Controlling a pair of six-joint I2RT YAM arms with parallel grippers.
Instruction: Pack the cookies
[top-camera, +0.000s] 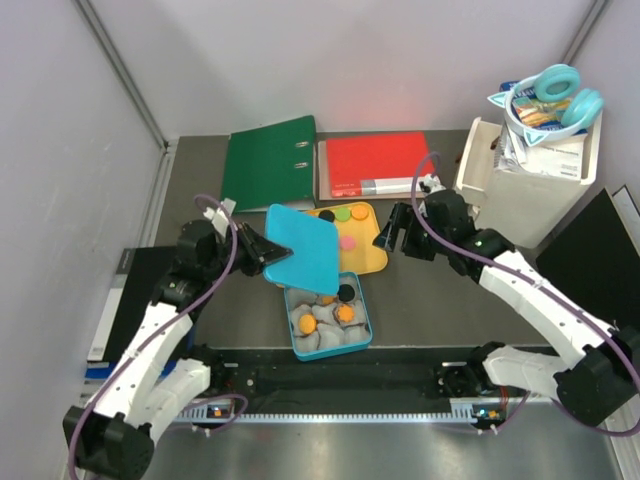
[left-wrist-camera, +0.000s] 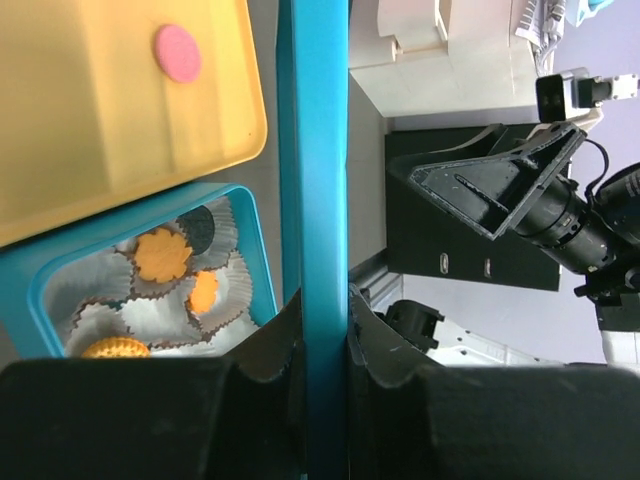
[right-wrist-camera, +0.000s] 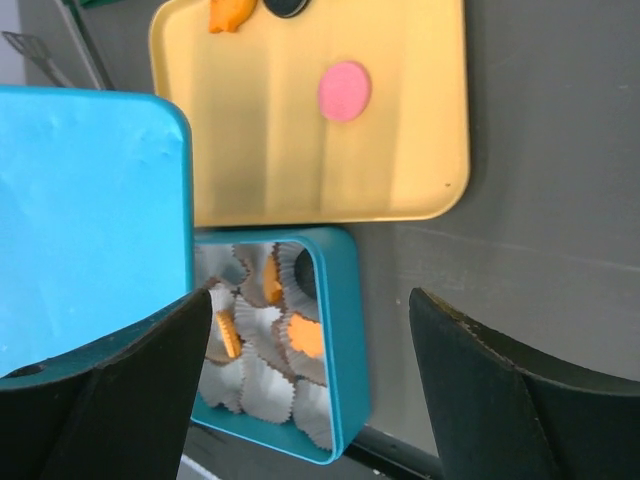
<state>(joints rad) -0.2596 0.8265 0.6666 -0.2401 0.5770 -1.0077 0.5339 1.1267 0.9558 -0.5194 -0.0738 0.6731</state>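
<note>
A teal box near the table's front holds grey paper cups and cookies: orange ones and a black one. In the left wrist view the orange cookies sit in the cups. Behind the box lies a yellow tray with a pink cookie and a few more along its far edge. My left gripper is shut on the edge of the teal lid, holding it tilted above the box and tray; its fingers pinch the lid's rim. My right gripper is open and empty over the tray's right edge; its view shows the pink cookie and the box.
A green binder and a red folder lie at the back. A white bin with turquoise headphones stands at the back right. A black panel leans at the right edge.
</note>
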